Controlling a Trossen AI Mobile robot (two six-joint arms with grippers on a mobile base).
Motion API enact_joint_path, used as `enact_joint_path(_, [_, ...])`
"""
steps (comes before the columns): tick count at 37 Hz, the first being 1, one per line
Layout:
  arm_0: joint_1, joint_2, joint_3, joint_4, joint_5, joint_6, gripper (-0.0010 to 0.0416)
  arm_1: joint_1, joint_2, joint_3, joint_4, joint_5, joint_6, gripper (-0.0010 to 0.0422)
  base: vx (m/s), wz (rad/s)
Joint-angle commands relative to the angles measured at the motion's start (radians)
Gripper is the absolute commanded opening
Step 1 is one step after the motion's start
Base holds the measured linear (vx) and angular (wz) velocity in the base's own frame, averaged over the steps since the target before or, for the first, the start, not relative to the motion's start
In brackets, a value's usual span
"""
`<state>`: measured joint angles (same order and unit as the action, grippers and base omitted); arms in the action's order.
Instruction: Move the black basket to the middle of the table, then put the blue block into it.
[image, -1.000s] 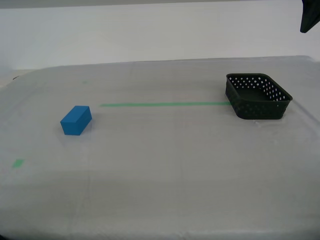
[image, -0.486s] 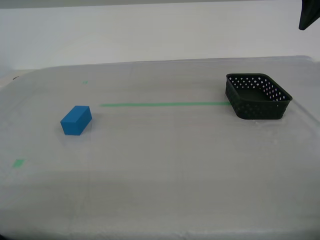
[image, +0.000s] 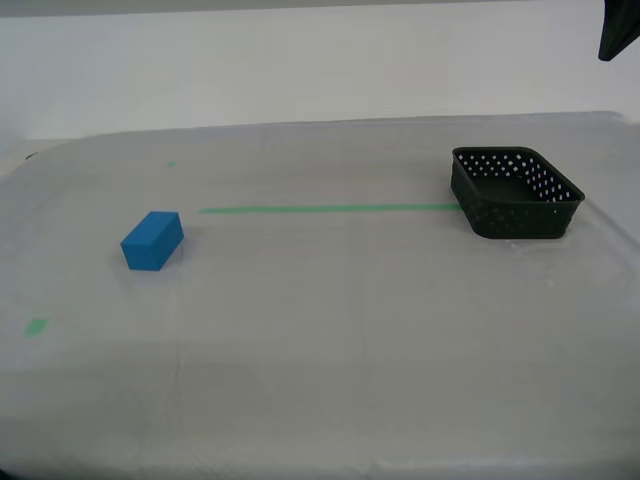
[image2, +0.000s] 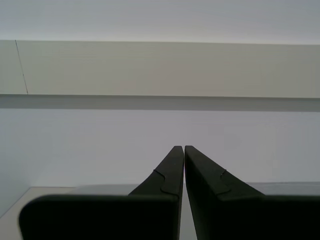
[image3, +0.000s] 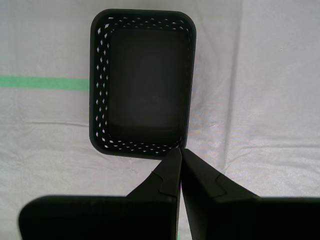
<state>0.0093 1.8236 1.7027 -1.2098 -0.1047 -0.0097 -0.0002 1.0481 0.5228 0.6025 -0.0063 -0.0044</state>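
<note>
Exterior view. The table (image: 330, 380), covered in pale cloth, fills the scene. The black basket (image: 514, 192) stands upright toward the exterior view's right and far side, empty. A green tape strip (image: 328, 209) runs across the cloth from mid-table to the basket's left wall. The blue block (image: 152, 241) lies on the cloth at the exterior view's left, well apart from the basket. A small green tape mark (image: 36, 326) sits nearer, left of the block. A dark piece of an arm (image: 620, 32) shows at the exterior view's upper right corner, high above the basket; which arm it is cannot be told from this view alone.

Second wrist view. My second gripper (image2: 181, 148) has its jaws pressed together, tips meeting, holding nothing. It faces a plain pale wall (image2: 160, 70); only a sliver of table edge shows beneath.

First wrist view. My first gripper (image3: 177, 150) hangs over the basket, looking down into it, jaws closed tip to tip and empty. Its tips appear just above the basket's rim. The basket interior is bare; the green strip meets one wall.
</note>
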Motion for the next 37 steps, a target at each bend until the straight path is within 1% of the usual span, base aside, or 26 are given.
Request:
enact_joint_path(1, [0.001, -0.001, 0.001, 0.004, -0.002, 0.000, 0.0003, 0.000, 0.000, 0.000, 0.005, -0.001, 0.002, 0.0000, 0.000, 0.000])
enact_joint_path(6, [0.001, -0.001, 0.001, 0.024, -0.002, 0.002, 0.0003, 0.000, 0.000, 0.000, 0.005, -0.001, 0.002, 0.0000, 0.000, 0.000])
enact_joint_path(7, [0.001, -0.001, 0.001, 0.027, -0.002, 0.007, 0.0003, 0.000, 0.000, 0.000, 0.005, -0.001, 0.002, 0.0000, 0.000, 0.000])
enact_joint_path(11, [0.002, -0.001, 0.001, 0.028, -0.003, 0.058, 0.0003, 0.000, 0.000, 0.000, 0.005, -0.001, 0.002, 0.0000, 0.000, 0.000])
enact_joint_path(18, [0.003, -0.001, 0.001, 0.027, -0.001, 0.063, 0.0003, 0.000, 0.000, 0.000, 0.005, -0.001, 0.002, 0.0000, 0.000, 0.000])
enact_joint_path(24, [0.004, -0.001, 0.001, 0.027, 0.060, 0.064, 0.0003, 0.000, 0.000, 0.000, 0.005, -0.001, 0.002, 0.0000, 0.000, 0.000])
enact_joint_path(37, [0.005, -0.001, 0.001, 0.013, 0.061, 0.066, 0.0003, 0.000, 0.000, 0.000, 0.005, -0.001, 0.002, 0.0000, 0.000, 0.000])
